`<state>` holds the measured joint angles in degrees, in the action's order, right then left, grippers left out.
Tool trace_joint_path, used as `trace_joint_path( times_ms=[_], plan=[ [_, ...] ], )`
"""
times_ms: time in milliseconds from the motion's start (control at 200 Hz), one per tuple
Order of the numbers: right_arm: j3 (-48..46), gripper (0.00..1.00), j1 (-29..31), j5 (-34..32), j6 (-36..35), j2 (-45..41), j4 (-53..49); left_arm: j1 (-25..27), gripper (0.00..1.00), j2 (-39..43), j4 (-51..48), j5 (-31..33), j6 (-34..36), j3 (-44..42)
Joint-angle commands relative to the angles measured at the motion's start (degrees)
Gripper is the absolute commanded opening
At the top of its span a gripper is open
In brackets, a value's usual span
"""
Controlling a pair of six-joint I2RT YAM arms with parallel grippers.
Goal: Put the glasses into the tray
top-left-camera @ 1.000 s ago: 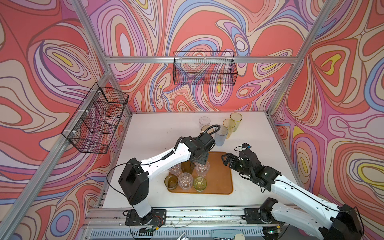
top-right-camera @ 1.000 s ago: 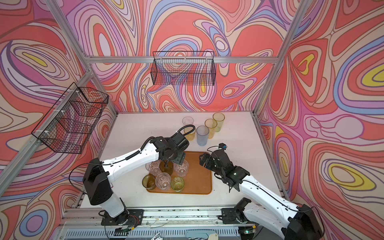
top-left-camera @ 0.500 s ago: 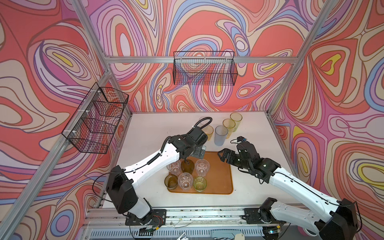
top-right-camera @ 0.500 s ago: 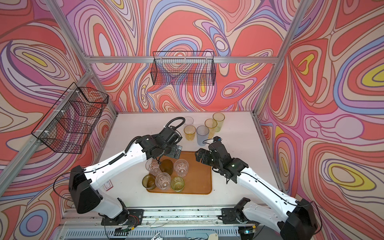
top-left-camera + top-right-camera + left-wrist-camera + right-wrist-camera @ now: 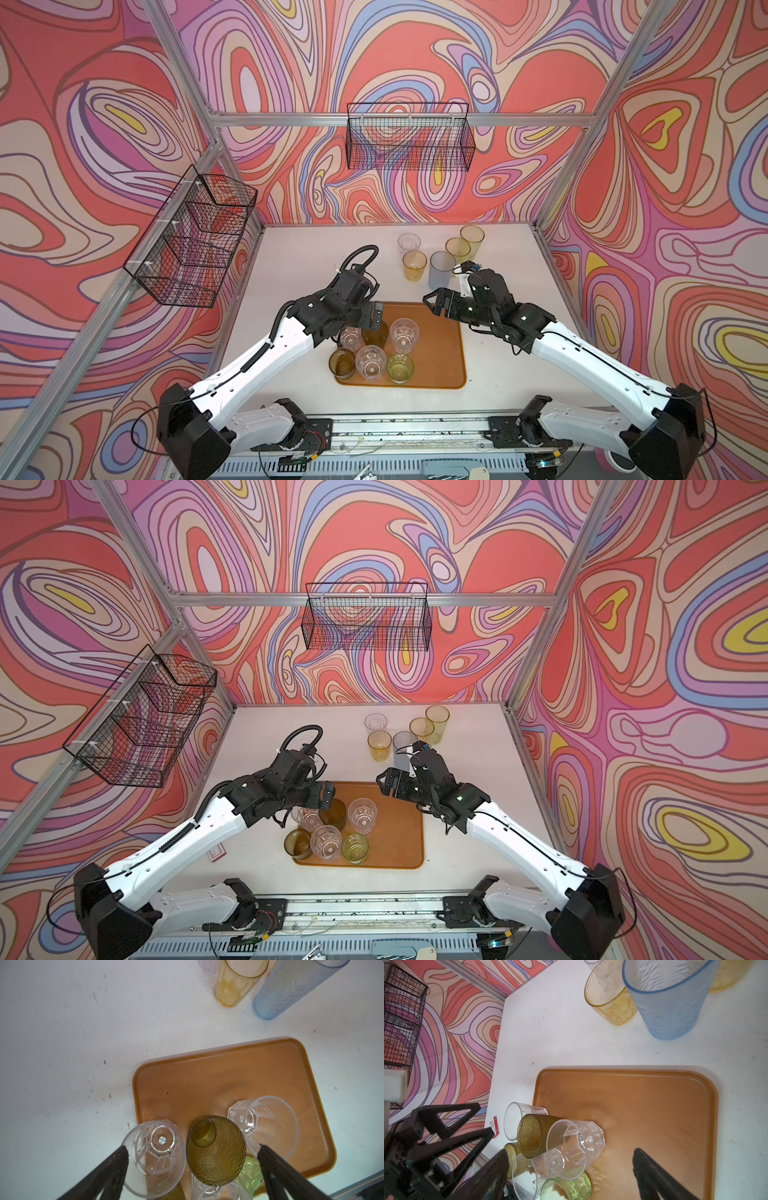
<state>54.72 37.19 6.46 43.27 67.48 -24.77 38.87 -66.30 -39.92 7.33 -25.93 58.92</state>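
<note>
Left gripper (image 5: 193,1150): fingers (image 5: 116,1167) spread wide, nothing between them. Hangs over the far-left part of the tray (image 5: 440,353), above the back row of glasses standing there. In the left wrist view the fingers bracket the back-left clear glass (image 5: 154,1159) and the tall olive glass (image 5: 216,1153). Whether either tip touches a rim cannot be told.

Right gripper (image 5: 432,302): fingers spread, empty. Held above the tray's far edge, toward its right corner, apart from the glasses on the tray. The blue glass (image 5: 442,269) stands just beyond it on the table (image 5: 311,257).

Tray: orange-brown, low rim, flat on the table between the two arms. Right half bare.

Glasses on tray: six, upright, packed into the left half.
- Back row: back-left clear glass, tall olive glass, back-right clear glass (image 5: 404,334).
- Front row: short olive glass (image 5: 343,363) at the left rim, front clear glass (image 5: 370,365), green glass (image 5: 400,368).

Glasses on table: five, upright, clustered beyond the tray's far edge.
- Small clear glass (image 5: 409,243).
- Amber glass (image 5: 414,266), beside the blue glass.
- Yellow glass (image 5: 458,249).
- Rear yellow glass (image 5: 472,239), farthest back.
</note>
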Motion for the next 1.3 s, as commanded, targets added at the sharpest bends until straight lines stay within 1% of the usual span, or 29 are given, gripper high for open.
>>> trace_joint_path(
  times_ms=[0,245,321,451,521,556,631,706,806,896,972,1112,1292],
  plan=[
    [4.0,0.96,1.2,-0.3,-1.6,4.3,0.7,-1.1,1.0,3.6,2.9,-2.6,-1.5,-3.1],
    [13.8,0.96,1.7,-1.2,-3.2,16.8,-0.1,-3.4,1.0,6.8,7.7,-7.6,-3.9,-8.8],
    [18.4,0.96,1.7,-0.1,-3.7,21.2,-1.6,-3.8,1.0,6.4,9.6,-9.6,-4.1,-9.8],
    [27.1,0.92,1.7,1.5,-5.4,29.7,-5.2,-4.1,1.0,6.0,10.9,-9.6,-4.2,-10.0],
    [31.7,0.9,1.7,1.3,-6.3,33.4,-7.3,-4.2,1.0,6.3,11.7,-9.4,-4.1,-10.0],
    [33.4,0.89,1.7,0.8,-6.7,35.7,-7.8,-4.2,1.0,6.5,11.9,-8.7,-3.9,-10.1],
    [36.8,0.84,1.5,-0.5,-7.5,38.9,-9.0,-4.3,1.0,6.7,12.1,-7.2,-3.4,-10.3],
    [40.6,0.82,1.5,-1.5,-9.3,42.0,-10.7,-4.3,1.0,6.7,12.0,-5.3,-3.2,-10.3],
    [46.0,0.75,1.1,-5.1,-11.7,46.2,-14.2,-4.3,1.0,7.0,12.8,-4.7,-3.2,-10.7],
    [49.7,0.73,0.1,-6.5,-12.8,48.6,-16.6,-4.4,1.0,7.1,13.6,-4.4,-3.3,-11.2],
    [51.1,0.67,-0.8,-6.9,-13.4,49.8,-16.5,-4.4,1.0,7.0,14.0,-4.3,-3.3,-11.2],
    [55.6,0.64,-1.8,-8.6,-15.0,52.7,-19.3,-4.5,1.0,6.6,14.9,-4.1,-3.6,-11.4],
    [58.2,0.63,-3.0,-9.0,-16.5,54.9,-20.2,-4.4,1.0,6.3,15.5,-4.9,-3.8,-11.3]
  ],
)
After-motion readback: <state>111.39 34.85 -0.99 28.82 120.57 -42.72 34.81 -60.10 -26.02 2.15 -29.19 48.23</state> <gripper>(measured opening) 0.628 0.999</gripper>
